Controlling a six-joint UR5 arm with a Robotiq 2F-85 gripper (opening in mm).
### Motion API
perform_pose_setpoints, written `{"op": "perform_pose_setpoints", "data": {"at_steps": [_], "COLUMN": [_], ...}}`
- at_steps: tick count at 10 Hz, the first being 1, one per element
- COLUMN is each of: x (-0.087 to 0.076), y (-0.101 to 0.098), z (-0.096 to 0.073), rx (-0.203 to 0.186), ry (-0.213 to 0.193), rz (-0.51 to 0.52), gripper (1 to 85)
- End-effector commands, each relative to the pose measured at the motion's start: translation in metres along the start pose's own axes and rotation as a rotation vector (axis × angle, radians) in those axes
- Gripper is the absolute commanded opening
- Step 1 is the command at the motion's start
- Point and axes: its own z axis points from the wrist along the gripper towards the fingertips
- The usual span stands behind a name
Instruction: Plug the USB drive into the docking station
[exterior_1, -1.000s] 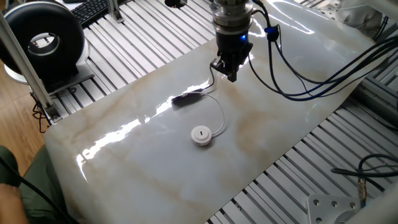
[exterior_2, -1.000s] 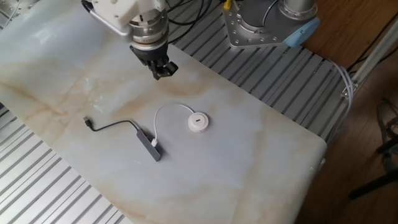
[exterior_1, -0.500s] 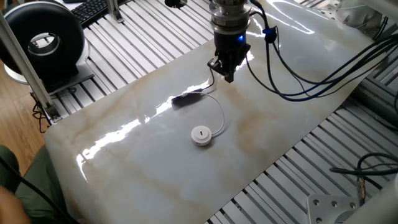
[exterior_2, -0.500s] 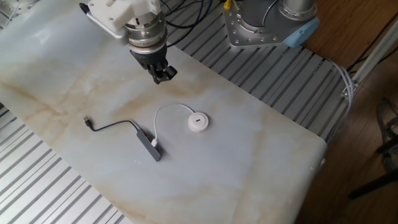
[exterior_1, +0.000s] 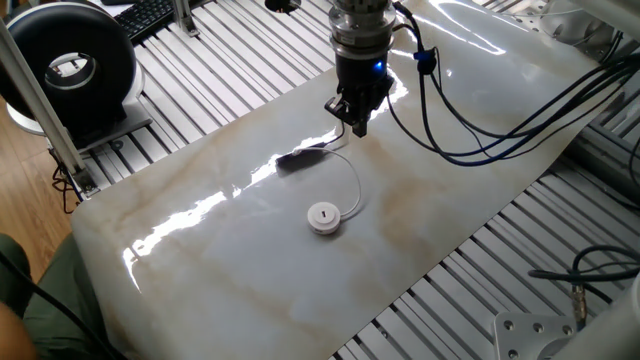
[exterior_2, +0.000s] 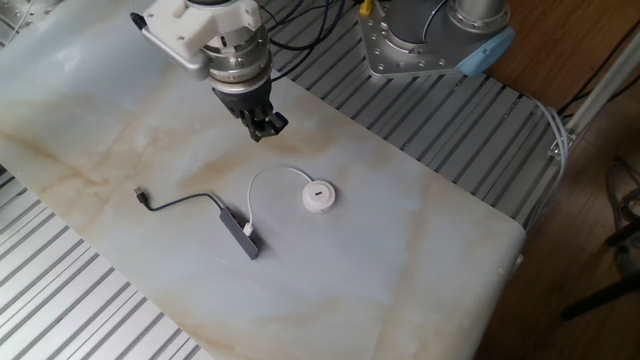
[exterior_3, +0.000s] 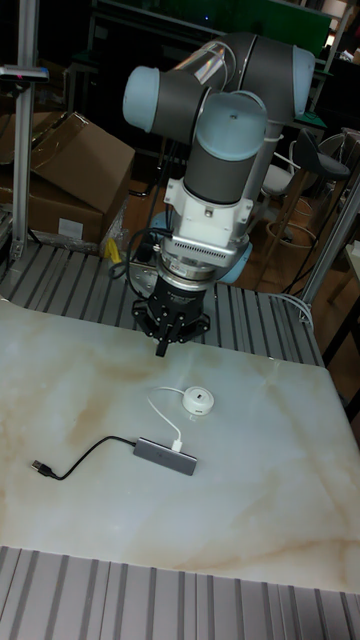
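gripper (exterior_2: 262, 126) hovers empty above marble tabletop (exterior_2: 420, 260), jaws pinched narrow. usb drive (exterior_2: 318, 196) mid-tabletop: likely light, slippery puck; floppy cable, grasp small plug beside docking station (exterior_2: 238, 230).

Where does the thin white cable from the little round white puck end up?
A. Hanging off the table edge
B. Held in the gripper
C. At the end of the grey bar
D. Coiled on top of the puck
C: the cable curves from the USB drive to the end of the docking station, while the gripper hangs above, apart.
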Motion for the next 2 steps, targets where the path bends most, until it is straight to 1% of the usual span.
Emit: {"op": "perform_pose_setpoints", "data": {"at_steps": [1,2], "x": [-0.0019,-0.0019], "y": [0.0048,0.0036], "z": [-0.0002,-0.0001], "rx": [-0.017,-0.013], "ry": [-0.002,-0.002], "rz": [-0.002,-0.005], "gripper": [1.3,1.3]}}
